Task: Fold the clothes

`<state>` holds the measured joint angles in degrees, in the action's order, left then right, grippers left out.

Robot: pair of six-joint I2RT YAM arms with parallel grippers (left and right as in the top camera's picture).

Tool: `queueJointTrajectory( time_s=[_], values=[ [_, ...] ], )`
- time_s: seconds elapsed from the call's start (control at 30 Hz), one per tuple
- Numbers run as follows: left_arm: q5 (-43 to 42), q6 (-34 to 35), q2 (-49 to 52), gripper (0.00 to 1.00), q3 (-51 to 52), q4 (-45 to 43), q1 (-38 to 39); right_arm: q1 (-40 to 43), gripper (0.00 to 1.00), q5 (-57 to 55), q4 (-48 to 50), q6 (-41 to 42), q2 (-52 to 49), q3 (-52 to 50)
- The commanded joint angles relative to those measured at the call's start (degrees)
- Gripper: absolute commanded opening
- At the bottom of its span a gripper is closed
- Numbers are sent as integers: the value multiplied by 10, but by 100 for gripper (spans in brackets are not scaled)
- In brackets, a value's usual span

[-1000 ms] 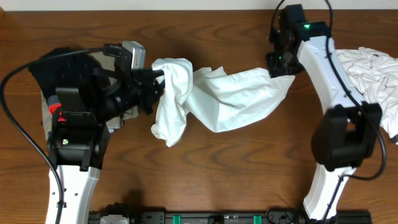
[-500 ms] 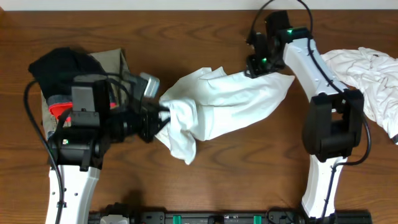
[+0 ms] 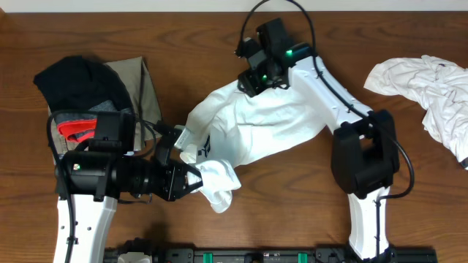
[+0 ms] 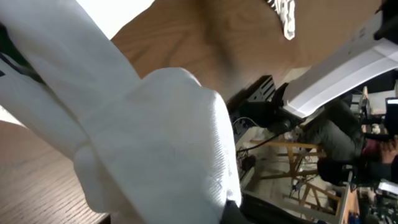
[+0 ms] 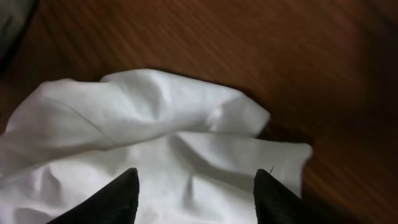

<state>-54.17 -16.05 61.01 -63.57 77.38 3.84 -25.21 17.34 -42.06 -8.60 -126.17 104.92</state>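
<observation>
Well behind the left pincer (image 3: 191,177), past its arm, a small heap of clothes lay on the dark wooden table (image 3: 183,44). It was made up of a soft black piece (image 3: 73,80), a flat khaki piece (image 3: 139,88) tucked partly under it, and a grey piece with red trim (image 3: 77,130) nearest the arm. The left pincer itself was clenched on a bunched lower corner of the white T-shirt (image 3: 270,128). A rumpled wad of cotton hung just past its tip, and from the wrist the ribbed weave of that cloth filled about half the view.

Just beside that pincer, on the shirt's left edge, sat a small dark print (image 3: 207,146) (too small for me to read any lettering). From there the shirt spread in a loose, creased slab up to the right pincer (image 3: 252,82), lying on the table between the two.

The right pincer stood released, its two black fingers (image 5: 118,193) wide apart over the shirt's puckered upper edge. The cloth lay under and between them, and I could not tell whether they touched it.

Well to the far side of the right pincer's arm, a second white garment (image 3: 431,88) lay crumpled near the table's edge, apart from everything else.
</observation>
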Motion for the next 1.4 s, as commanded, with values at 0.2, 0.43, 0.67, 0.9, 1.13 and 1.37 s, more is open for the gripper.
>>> queueJointTrajectory(
  time_s=[0.2,0.43,0.67,0.9,1.13,1.37],
  values=[
    [9,-21,-4,6,-8,1,-2,-20,55,11,-1,8,-62,2],
    [9,-21,-4,6,-8,-12,-2,-32,1,9,1,8,-76,2],
    [9,-21,-4,6,-8,-110,-2,-9,1,-108,-26,33,-16,37],
    [188,9,-4,6,-8,-304,-2,76,1,-171,-64,74,121,87],
    [301,101,17,6,-8,-465,-2,161,1,-155,-239,128,217,87],
    [158,110,24,7,-8,-343,-2,172,2,-156,-473,130,219,66]
  ],
)
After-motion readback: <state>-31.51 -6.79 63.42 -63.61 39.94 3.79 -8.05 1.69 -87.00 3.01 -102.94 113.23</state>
